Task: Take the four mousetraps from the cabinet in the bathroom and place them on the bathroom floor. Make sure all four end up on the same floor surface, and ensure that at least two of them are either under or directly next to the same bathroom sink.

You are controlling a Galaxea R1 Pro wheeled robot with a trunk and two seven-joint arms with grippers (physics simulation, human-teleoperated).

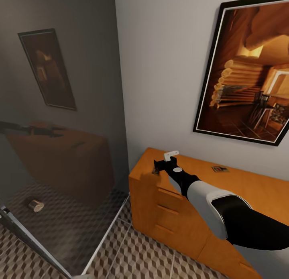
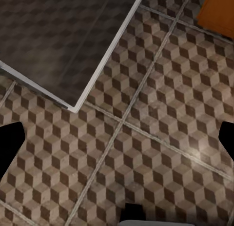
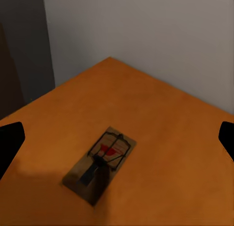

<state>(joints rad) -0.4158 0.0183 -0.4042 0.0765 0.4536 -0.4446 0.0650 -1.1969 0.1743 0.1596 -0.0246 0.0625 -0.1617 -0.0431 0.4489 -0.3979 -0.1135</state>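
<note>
Right gripper (image 1: pixel 160 166) held wide open, empty, above mousetrap (image 3: pixel 100 163) lying on cabinet (image 1: pixel 249 190) top; none seen placed on bathroom floor (image 2: pixel 146 153) yet

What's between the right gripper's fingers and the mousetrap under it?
Nothing: in the right wrist view the mousetrap lies flat on the cabinet top, with only bare orange wood between it and the open right gripper, whose fingertips sit wide apart.

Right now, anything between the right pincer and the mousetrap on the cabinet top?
Nothing visible. In the right wrist view the mousetrap lies flat on the bare cabinet top, between the two open fingertips, with no object in the gap. The head view shows the right pincer over the cabinet's left corner.
</note>
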